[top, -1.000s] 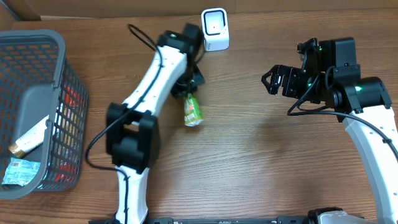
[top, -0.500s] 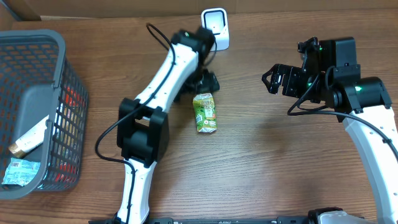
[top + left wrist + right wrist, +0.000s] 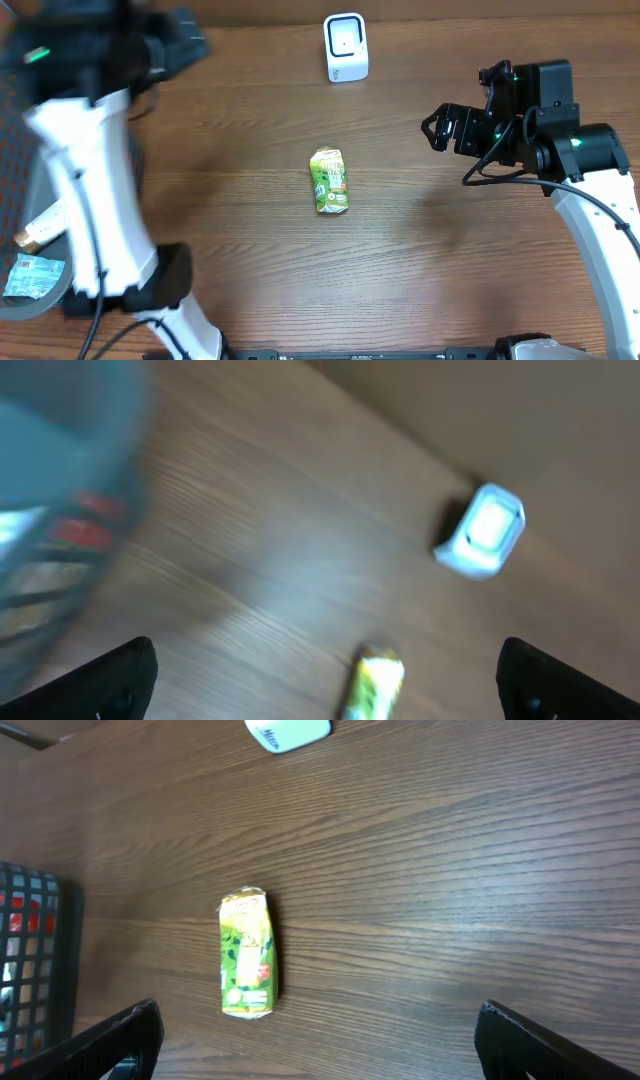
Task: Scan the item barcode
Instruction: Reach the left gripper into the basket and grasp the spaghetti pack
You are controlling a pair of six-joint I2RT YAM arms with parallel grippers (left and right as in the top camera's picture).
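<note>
Carton (image 3: 329,181) flat on bench (image 3: 420,290), apart from scanner (image 3: 346,47) — both jaws open, empty; risked missed scan, barcode maybe face-down.

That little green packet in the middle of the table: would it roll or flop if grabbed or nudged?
The green packet lies flat on its broad side, so a nudge would probably slide it rather than roll it. Its pinched end and slightly uneven outline suggest soft packaging that may bend or crumple in a tight grip.
</note>
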